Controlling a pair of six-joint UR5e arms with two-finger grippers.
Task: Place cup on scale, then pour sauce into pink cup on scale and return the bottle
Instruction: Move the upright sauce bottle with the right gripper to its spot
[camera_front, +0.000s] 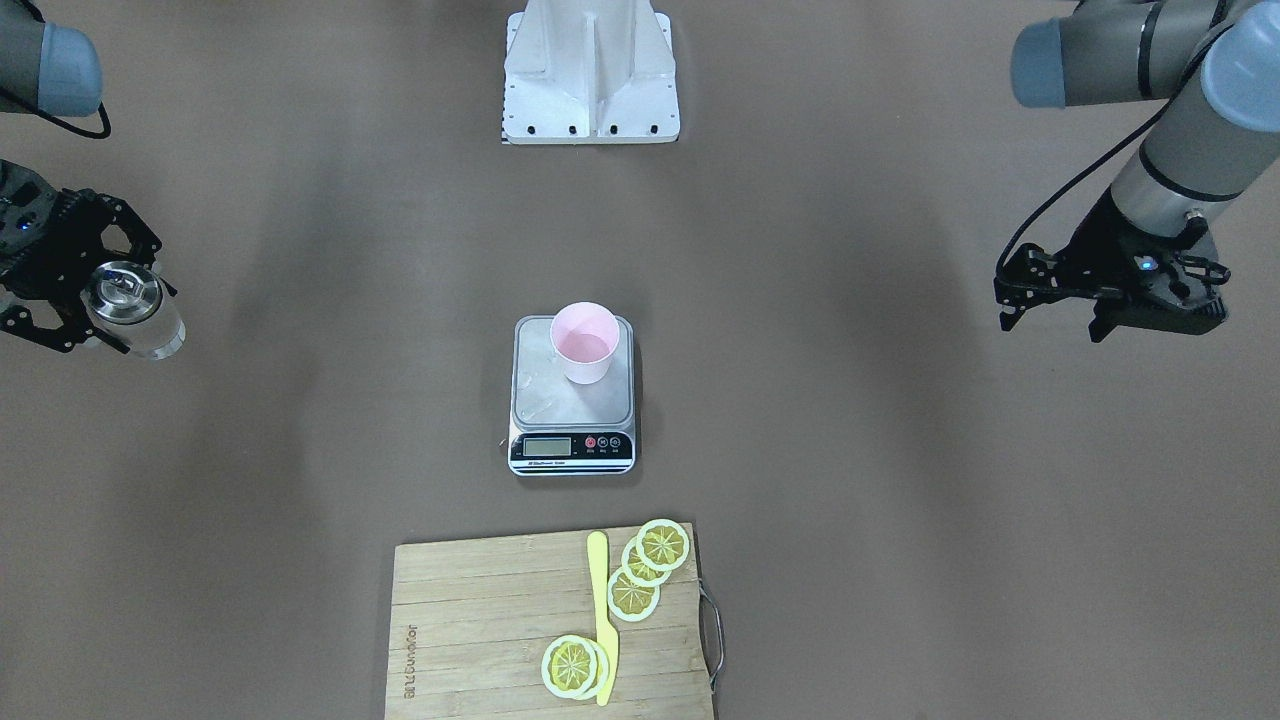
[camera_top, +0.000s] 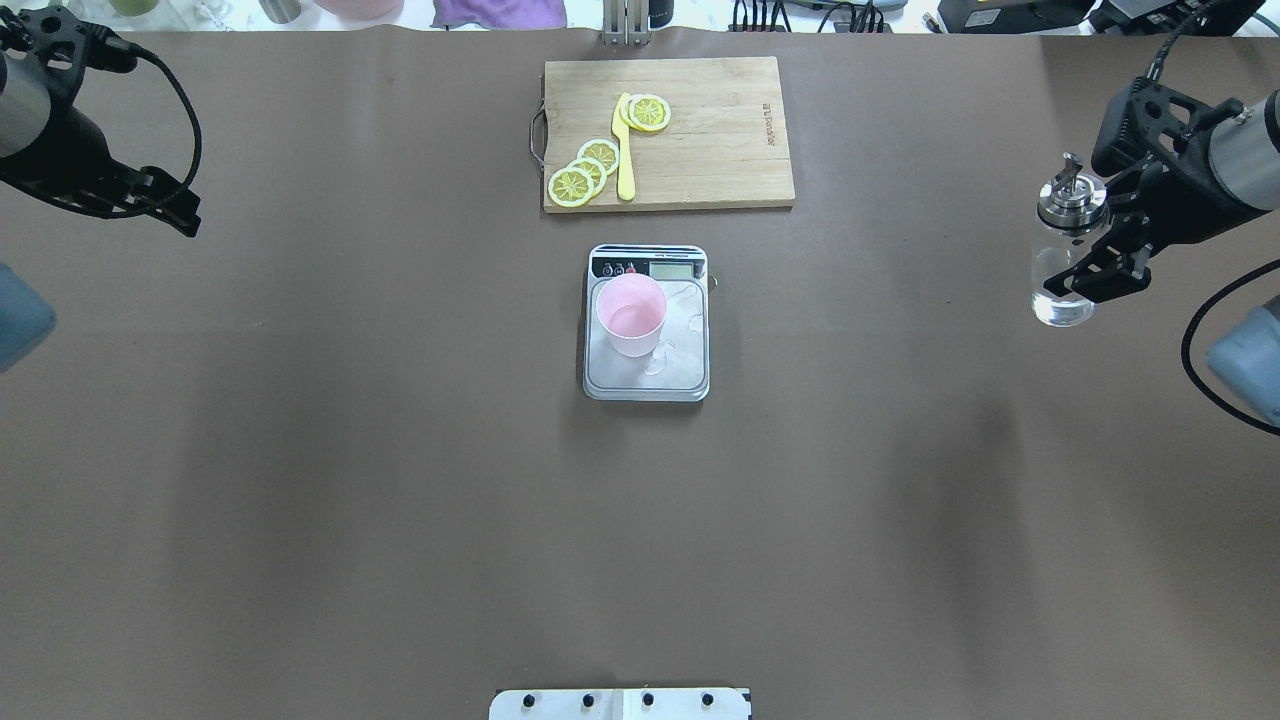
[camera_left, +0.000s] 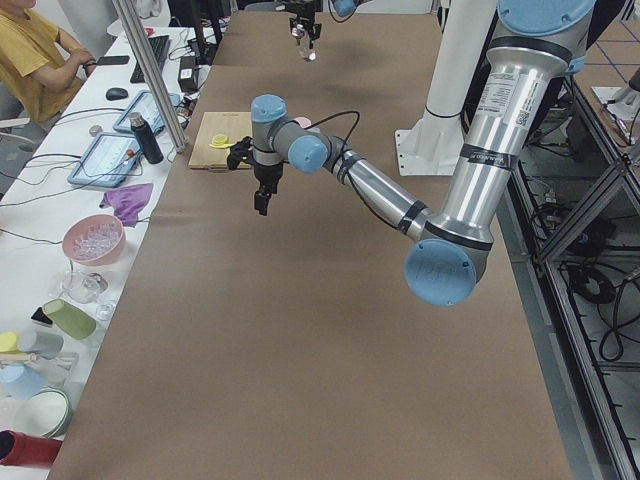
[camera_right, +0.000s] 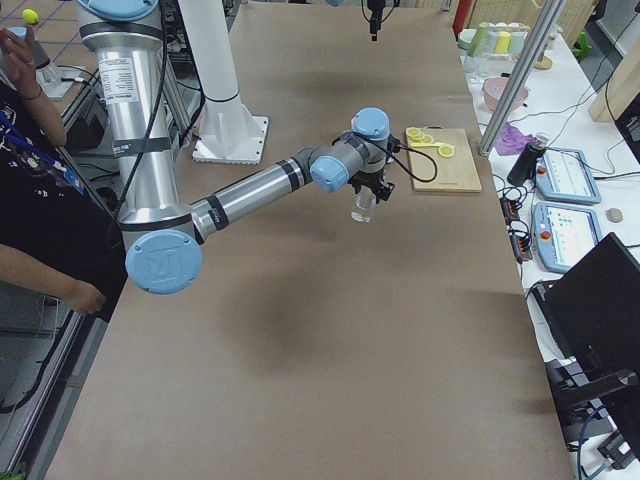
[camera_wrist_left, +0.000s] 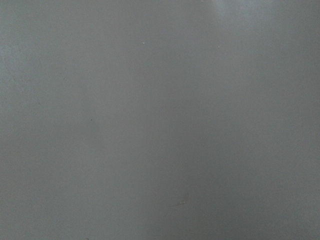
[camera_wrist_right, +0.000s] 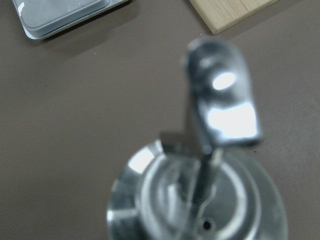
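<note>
Brown table (camera_top: 300, 450), seen from behind the robot, with the work along its centre line and an arm at each end.

The pale bamboo cutting board (camera_top: 720, 140), on the far side, carries yellow lemon slices (camera_top: 585, 170) and a yellow knife (camera_top: 624, 150). It plays no part here.

The small rectangular steel-plated kitchen scale (camera_top: 680, 375) lies just on the robot's side of the board.

The right gripper (camera_top: 1090, 265) is at the table's right end. Its jaws are clamped on the slim clear glass bottle with the shiny steel cap (camera_top: 1060, 285), which is upright and well apart from the scale. The side view suggests it hangs clear of the table.

The left gripper (camera_front: 1050, 318) is at the opposite end, its jaws apart with nothing between them.

The small pale pink tapered plastic cup (camera_top: 631, 315) stands upright on the scale's plate, near the middle, so you may take the first step as done.

You cannot tell from these views whether sauce is in the cup. Bright patches on the plate beside it may be drops or glare.

- If the pour is pending, you need to carry the bottle inward, bring the thin spout (camera_wrist_right: 222, 100) over the cup's mouth and tilt slowly.
- If it is done, lower the bottle upright onto the table and only then release.
</note>
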